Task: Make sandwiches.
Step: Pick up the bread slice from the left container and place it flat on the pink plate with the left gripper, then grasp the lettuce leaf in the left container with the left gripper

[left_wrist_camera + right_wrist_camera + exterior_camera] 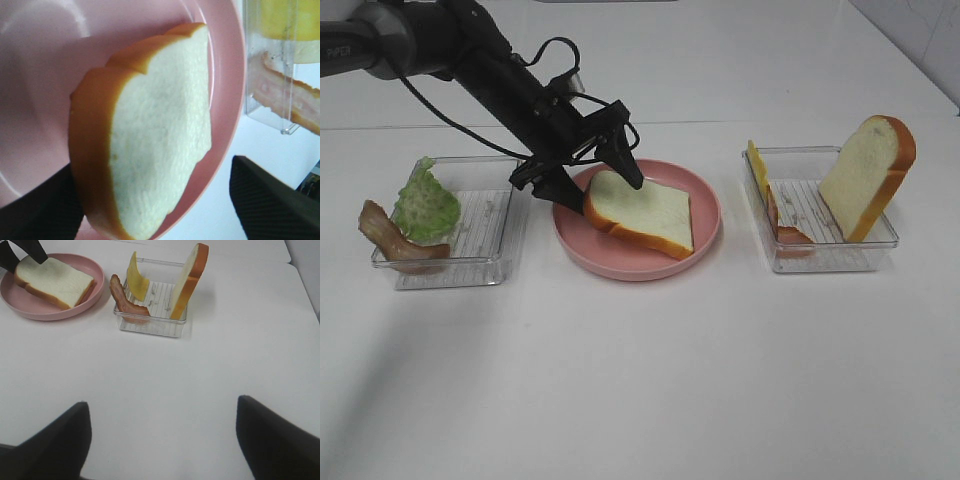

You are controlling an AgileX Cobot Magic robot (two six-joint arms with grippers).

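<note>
One white bread slice with orange-brown crust point(645, 212) lies flat on the round pink plate point(620, 265). No stacked sandwich shows. My left gripper point(602, 190) is open, with its fingers straddling the slice's back-left corner. In the left wrist view the slice point(160, 145) fills the space between the spread fingers point(270, 200). My right gripper point(162, 435) is open and empty over bare white table, out of the high view. A second bread slice point(868, 175) stands upright in the right tray point(820, 262) with yellow cheese point(757, 165) and a bacon strip point(785, 230).
The left clear tray point(485, 265) holds green lettuce point(425, 205) and another bacon strip point(390, 238) draped over its rim. The right wrist view shows the plate point(50, 312) and the right tray point(150, 327) ahead. The white table extends in front of all three.
</note>
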